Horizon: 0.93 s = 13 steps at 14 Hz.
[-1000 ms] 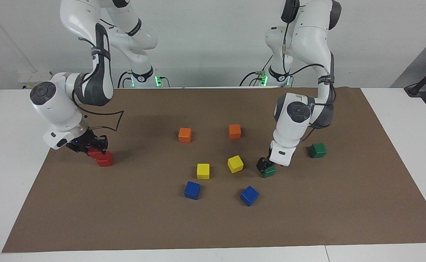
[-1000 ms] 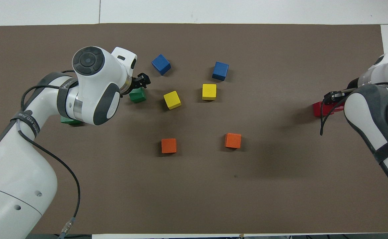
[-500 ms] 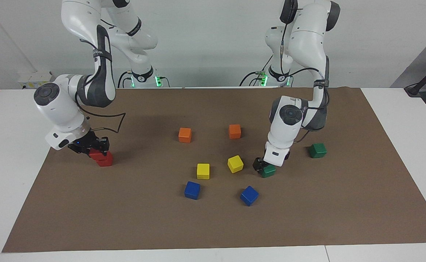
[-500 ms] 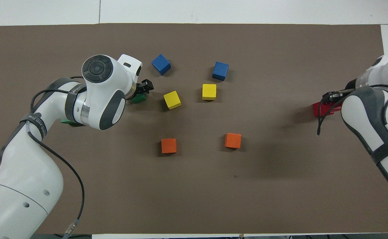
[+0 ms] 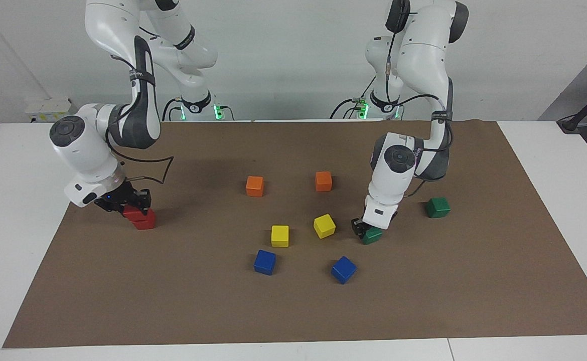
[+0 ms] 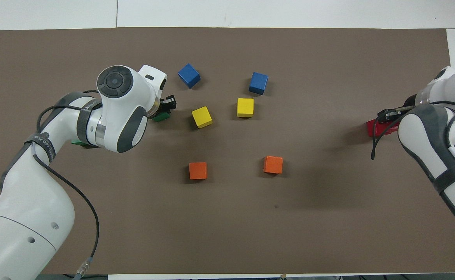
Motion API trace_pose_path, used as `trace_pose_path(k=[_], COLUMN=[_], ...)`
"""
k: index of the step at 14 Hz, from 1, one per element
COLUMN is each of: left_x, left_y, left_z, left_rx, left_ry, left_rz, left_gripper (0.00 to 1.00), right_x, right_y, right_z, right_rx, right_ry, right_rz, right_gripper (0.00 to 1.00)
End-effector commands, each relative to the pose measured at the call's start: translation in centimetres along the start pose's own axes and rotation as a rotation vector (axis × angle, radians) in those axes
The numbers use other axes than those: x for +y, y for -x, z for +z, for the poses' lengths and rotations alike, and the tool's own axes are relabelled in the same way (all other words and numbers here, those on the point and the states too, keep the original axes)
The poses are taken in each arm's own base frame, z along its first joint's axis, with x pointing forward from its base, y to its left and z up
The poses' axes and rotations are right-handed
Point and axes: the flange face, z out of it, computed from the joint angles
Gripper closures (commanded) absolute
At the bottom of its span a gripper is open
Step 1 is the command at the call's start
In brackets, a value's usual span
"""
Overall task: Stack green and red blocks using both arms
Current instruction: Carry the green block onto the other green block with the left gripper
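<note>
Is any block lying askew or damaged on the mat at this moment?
Nothing looks damaged. The upper red block, held by the right gripper, sits offset on the lower red block, not flush. The left gripper is shut on a green block.

Both arms [image 5: 123, 45] glossy white, rounded shells; dark grey joint caps. Black cables [image 6: 89, 217] trail alongside; green lights [image 5: 216, 110] at bases.

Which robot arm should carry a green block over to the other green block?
The left arm. Its left gripper is already shut on the green block beside the yellow cubes, and the second green block lies at its end of the table. The right gripper is busy holding a red block on another.
</note>
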Motion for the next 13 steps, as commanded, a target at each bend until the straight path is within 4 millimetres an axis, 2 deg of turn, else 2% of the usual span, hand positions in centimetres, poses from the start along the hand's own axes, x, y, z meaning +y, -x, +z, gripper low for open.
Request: trace_pose_path(k=[1, 3, 4, 6, 10, 11, 13], left_x=[-0.9, -4.1, -6.8, -10.7, -19.0, -20.7, -22.2], left_y=[-0.6, -1.2, -1.9, -3.0, -5.8, -6.3, -6.8], left_z=[-2.6, -5.5, -7.1, -8.7, -8.9, -8.7, -8.4], left_rx=[-0.010, -0.028, -0.046, -0.084, -0.130, -0.130, -0.115], left_ry=[-0.046, -0.068, -0.079, -0.089, -0.079, -0.074, -0.067], left_rz=[-0.011, 0.031, 0.086, 0.191, 0.361, 0.371, 0.383], left_gripper=[1.00, 1.00, 1.00, 1.00, 1.00, 1.00, 1.00], right_x=[0.2, 0.1, 0.1, -0.2, -0.2, -0.1, -0.1], right_y=[0.5, 0.4, 0.4, 0.4, 0.4, 0.4, 0.4], right_z=[0.3, 0.4, 0.3, 0.3, 0.3, 0.3, 0.3], right_rx=[0.017, 0.015, 0.016, 0.016, 0.017, 0.019, 0.022], right_ry=[0.016, 0.016, 0.015, 0.015, 0.015, 0.016, 0.016], right_rz=[0.013, 0.013, 0.033, 0.066, 0.067, 0.070, 0.069], right_gripper=[1.00, 1.00, 1.00, 1.00, 1.00, 1.00, 1.00])
